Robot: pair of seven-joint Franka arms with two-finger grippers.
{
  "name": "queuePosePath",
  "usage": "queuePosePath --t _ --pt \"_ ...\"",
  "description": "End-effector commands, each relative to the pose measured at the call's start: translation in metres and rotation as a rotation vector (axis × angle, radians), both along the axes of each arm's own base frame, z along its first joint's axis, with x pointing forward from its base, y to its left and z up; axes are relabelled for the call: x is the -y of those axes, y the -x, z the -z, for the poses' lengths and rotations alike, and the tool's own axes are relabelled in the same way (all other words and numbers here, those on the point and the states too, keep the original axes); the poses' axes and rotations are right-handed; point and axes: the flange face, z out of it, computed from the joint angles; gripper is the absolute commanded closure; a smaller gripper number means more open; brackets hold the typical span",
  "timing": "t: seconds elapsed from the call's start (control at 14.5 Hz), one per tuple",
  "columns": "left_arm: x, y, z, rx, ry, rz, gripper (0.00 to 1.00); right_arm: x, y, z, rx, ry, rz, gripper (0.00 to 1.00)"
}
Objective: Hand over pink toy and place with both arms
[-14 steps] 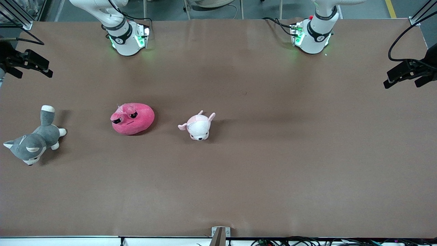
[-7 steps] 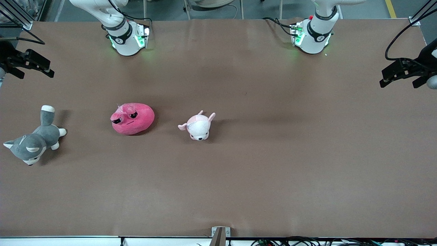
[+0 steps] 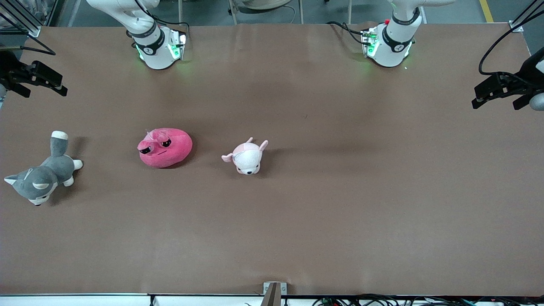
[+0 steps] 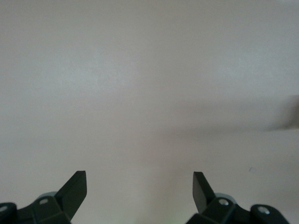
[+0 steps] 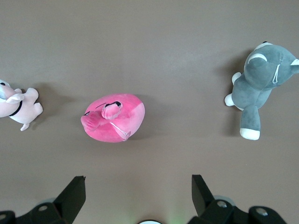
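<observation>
The pink toy [image 3: 165,147] [image 5: 114,117], a hot-pink rounded plush with sleepy black eyes, lies on the brown table toward the right arm's end. My right gripper [image 5: 138,184] [image 3: 40,87] hangs open high over the table's right-arm end, with nothing between its fingers, and the toy shows below it in the right wrist view. My left gripper [image 4: 140,182] [image 3: 495,104] is open and empty too, high over the table's left-arm end. Its wrist view shows only bare table.
A pale pink-and-white puppy plush [image 3: 246,157] [image 5: 18,106] lies beside the pink toy toward the table's middle. A grey-and-white plush animal [image 3: 42,174] [image 5: 259,84] lies near the table's right-arm edge. The arm bases [image 3: 159,49] [image 3: 389,44] stand along the table's robot side.
The left gripper has shifted a little toward the table's middle. The right gripper has barely moved. The toys lie where they were.
</observation>
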Motion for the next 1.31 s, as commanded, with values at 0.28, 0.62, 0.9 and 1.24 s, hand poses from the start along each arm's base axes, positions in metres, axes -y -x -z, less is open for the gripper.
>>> queuePosePath --t 0.28,0.62,0.9,1.24 --pt "-0.0036 0.0018 -0.0051 0.002 -0.02 0.013 0.0 0.0015 0.0074 -0.0029 -0.007 -0.003 -0.002 0.0" --pt "-0.0036 0.0018 -0.0051 0.002 -0.02 0.013 0.0 0.0034 0.0073 -0.0036 -0.005 0.014 -0.003 0.0" --pt "-0.0044 0.0017 -0.0051 0.002 -0.02 0.012 0.0 0.0026 0.0073 -0.0036 -0.005 0.02 -0.007 0.0" --pt "-0.0044 0.0012 -0.0043 0.001 -0.02 0.012 0.0 0.0026 0.0073 -0.0036 -0.005 0.02 -0.007 0.0"
